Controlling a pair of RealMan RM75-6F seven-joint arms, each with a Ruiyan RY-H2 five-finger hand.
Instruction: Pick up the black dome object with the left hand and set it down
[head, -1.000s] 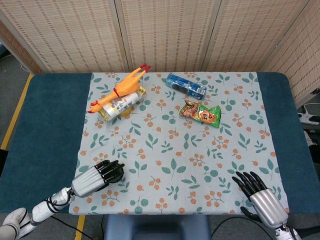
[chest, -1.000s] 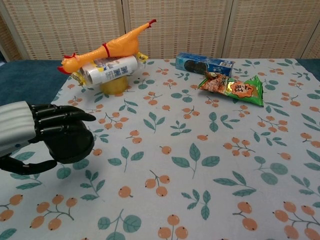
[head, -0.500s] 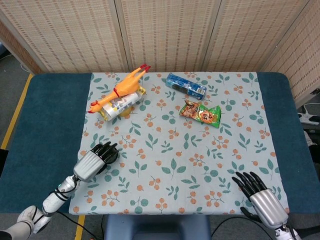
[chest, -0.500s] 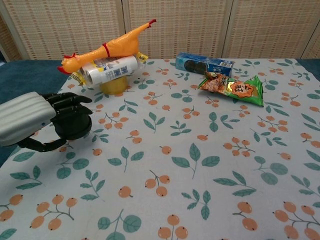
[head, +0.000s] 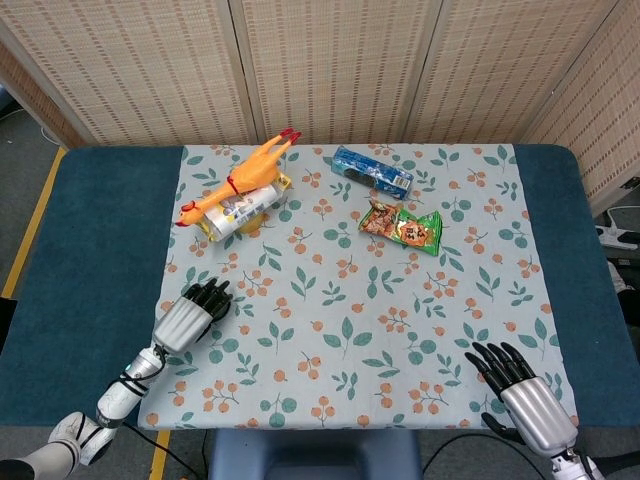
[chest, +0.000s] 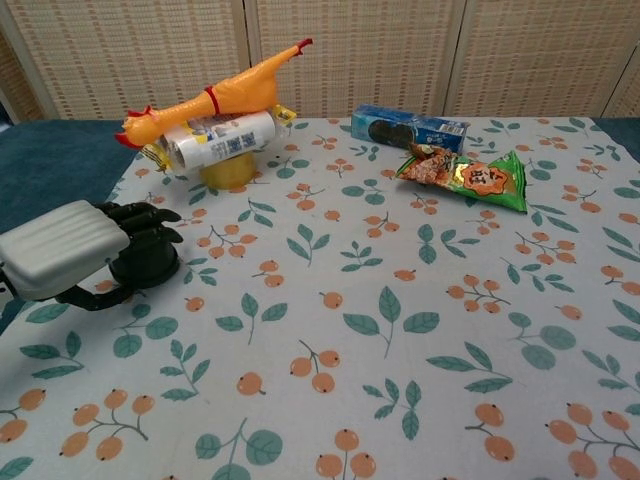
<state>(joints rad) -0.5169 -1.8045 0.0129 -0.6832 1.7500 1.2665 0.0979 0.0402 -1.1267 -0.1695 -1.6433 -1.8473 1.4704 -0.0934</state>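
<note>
Left hand, fingers curled around the black dome object, has lowered it onto the tablecloth; release remains; right hand rests, fingers spread.

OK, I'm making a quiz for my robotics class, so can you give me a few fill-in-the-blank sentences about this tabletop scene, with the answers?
1. The left robot hand is wrapped over the black ____ object.
2. The orange rubber chicken lies on top of a white ____.
3. The green snack bag lies just in front of the ____ cookie box.
4. The right robot hand holds ____.

Answers: dome; can; blue; nothing
</note>
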